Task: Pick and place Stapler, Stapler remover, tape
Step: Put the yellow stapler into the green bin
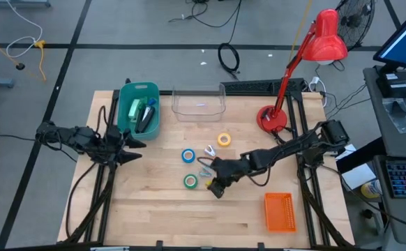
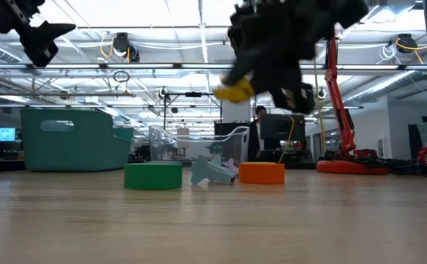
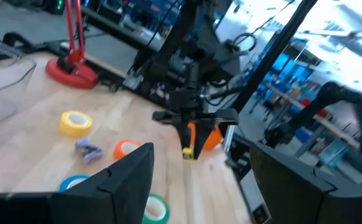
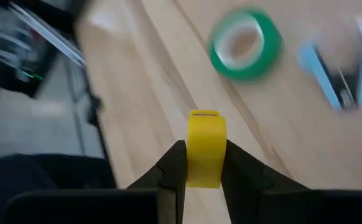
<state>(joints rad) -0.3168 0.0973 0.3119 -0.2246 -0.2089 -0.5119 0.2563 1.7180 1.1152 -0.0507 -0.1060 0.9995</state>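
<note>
Right tool [image 4: 204, 163] grips a yellow block [image 4: 206, 146]; left tool [image 1: 130, 148] open beside the filled teal bin [image 1: 155, 125].

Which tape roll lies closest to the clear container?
The yellow tape roll. It lies nearest the clear container; the blue roll, green roll and orange roll lie farther from it.

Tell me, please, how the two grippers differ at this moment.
The left gripper is open and holds nothing; the right gripper is shut on a small yellow piece. The left hovers beside the teal bin; the right hangs near the green tape roll. Both are raised above the table.
</note>
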